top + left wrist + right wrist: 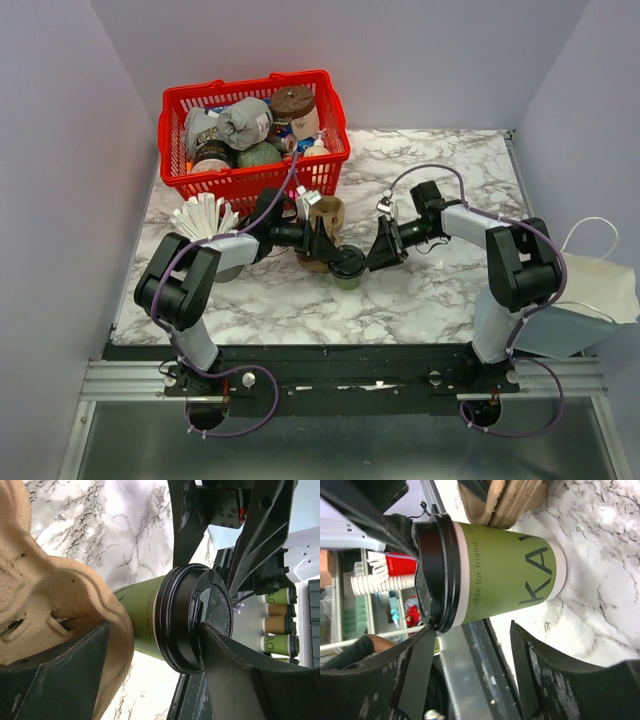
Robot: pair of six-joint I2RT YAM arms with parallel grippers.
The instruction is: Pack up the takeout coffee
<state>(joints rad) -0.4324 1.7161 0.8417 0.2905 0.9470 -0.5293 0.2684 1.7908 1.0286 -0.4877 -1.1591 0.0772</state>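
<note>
Green takeout coffee [510, 575], lettering readable only in wrist views, left end effector [153, 629] open, right end effector [472, 628] open

Top view: bright, even, diffuse light with no glare. There are only soft shadows around the middle of the table [440, 290], and it's sharp edge to edge.

Left wrist: marble along the top edge is washed out. The carrier [45, 595] is soft, close to the lens. The lid [192, 617] is sharp with a faint sheen. The left fingers [55, 680] are near-black with little detail.

Right wrist: the green cup [505, 575] is crisp, its print readable, and it casts a soft shadow on the marble. The background at the left edge is defocused. The right fingers [560, 680] are underexposed.
</note>
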